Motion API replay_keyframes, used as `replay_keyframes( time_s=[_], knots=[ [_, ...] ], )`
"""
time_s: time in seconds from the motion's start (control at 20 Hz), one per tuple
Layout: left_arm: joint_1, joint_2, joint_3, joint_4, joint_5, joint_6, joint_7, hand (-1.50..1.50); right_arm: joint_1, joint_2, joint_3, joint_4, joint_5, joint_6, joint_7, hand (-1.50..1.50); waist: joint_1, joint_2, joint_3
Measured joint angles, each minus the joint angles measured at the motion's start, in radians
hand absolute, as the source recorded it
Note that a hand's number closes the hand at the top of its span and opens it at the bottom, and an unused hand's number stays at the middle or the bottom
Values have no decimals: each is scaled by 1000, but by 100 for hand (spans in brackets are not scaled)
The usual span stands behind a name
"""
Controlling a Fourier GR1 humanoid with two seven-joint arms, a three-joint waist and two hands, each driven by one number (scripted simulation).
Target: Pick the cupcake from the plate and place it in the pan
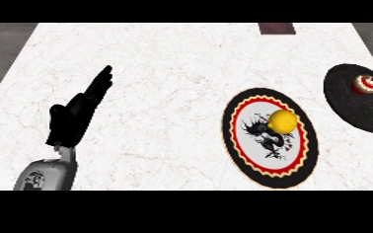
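White marble-veined bench [167,79], seen from above. Near its left edge the black left hand [73,116] rests released, fingers straight and together, pointing toward the far edge, on a smooth grey forearm [47,175]; it touches nothing. Toward the right side lies a round plate [244,148]: glossy black rim, a red band edged in yellow zigzag, and a white centre bearing a black ink-like figure. The cupcake [282,122], a smooth rounded yellow form, sits on the plate's far right part. At the right edge, apart from the plate, a matte black round pan [346,101] is partly cut off; a small red-and-white object [362,84] shows inside it.
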Motion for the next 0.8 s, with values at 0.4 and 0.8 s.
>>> replay_keyframes(
  time_s=[0.4, 0.8],
  knots=[
    [13, 4, 23, -23, 6, -25, 2, 0, 123, 114, 53, -101, -92, 36, -97, -150, -6, -4, -2],
    [38, -14, 19, -53, -13, -27, 15, 0, 270, 236, 120, -294, -163, 18, -125, -150, -8, -7, -11]
  ],
)
